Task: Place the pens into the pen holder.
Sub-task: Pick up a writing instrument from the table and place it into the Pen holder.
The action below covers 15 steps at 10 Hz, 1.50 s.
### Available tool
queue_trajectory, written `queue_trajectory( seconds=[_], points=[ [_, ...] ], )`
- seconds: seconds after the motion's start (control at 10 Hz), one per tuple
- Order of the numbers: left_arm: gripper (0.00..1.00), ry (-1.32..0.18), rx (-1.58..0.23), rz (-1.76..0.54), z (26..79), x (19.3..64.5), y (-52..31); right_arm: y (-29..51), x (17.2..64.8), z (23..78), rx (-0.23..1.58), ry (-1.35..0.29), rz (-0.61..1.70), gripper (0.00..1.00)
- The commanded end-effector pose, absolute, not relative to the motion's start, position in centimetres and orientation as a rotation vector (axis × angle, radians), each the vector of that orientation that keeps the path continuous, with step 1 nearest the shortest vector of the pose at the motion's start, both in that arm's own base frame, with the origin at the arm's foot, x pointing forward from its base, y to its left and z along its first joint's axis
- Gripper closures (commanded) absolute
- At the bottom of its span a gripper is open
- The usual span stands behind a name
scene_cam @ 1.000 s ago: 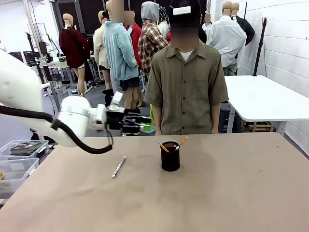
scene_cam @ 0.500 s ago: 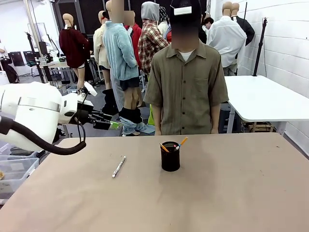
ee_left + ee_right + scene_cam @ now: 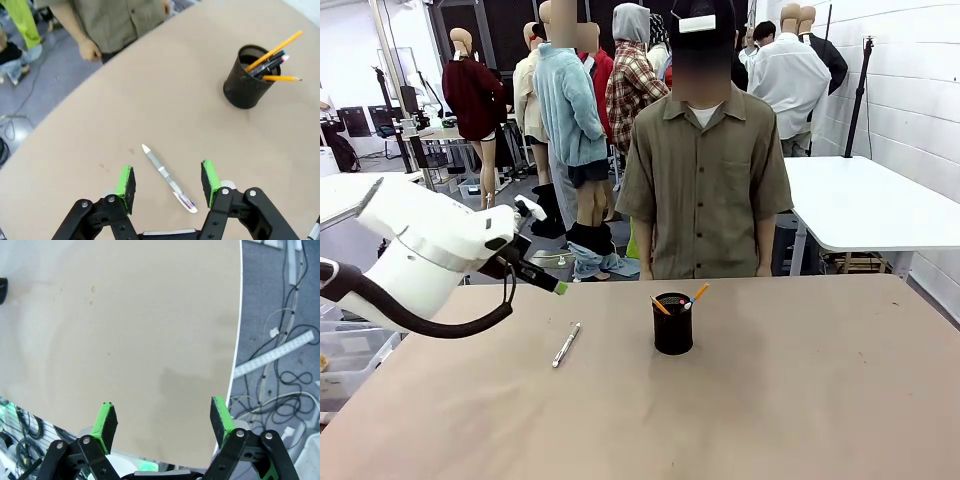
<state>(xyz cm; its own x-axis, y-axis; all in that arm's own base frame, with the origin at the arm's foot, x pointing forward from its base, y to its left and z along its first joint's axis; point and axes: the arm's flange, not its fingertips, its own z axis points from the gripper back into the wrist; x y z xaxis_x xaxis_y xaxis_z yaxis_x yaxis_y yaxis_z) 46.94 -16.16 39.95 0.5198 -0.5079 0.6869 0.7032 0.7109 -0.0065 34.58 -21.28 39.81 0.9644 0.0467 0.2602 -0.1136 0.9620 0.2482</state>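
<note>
Matte tan tabletop (image 3: 800, 400) lying under workshop lighting, white-silver pen (image 3: 168, 177) resting flat, black mesh cylindrical pen holder (image 3: 672, 323) standing upright, left gripper (image 3: 168, 180) hovering open and empty, right gripper (image 3: 163, 423) gaping wide, holding nothing, no legible writing.

The left arm (image 3: 420, 250), at left of the frame, is glossy white with a black cable looped beneath. Both tools are black with screws and green pads (image 3: 126, 181). The person (image 3: 705, 190) wears an olive short-sleeved shirt.
</note>
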Motion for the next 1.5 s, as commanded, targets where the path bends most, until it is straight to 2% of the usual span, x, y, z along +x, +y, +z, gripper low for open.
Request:
queue_trajectory(
  seconds=[0.0,0.5,1.4],
  points=[
    [0.30,-0.619,-0.315,-0.741,42.2,48.3,-17.6,-21.1,34.6,39.8,0.254,-0.235,0.077,0.07],
    [0.30,-0.375,-0.154,-0.746,37.5,49.9,-21.2,-21.1,34.6,39.8,0.254,-0.235,0.077,0.07],
    [0.30,-0.212,-0.104,-0.715,31.2,52.8,-22.6,-21.1,34.6,39.8,0.254,-0.235,0.077,0.07]
  ],
)
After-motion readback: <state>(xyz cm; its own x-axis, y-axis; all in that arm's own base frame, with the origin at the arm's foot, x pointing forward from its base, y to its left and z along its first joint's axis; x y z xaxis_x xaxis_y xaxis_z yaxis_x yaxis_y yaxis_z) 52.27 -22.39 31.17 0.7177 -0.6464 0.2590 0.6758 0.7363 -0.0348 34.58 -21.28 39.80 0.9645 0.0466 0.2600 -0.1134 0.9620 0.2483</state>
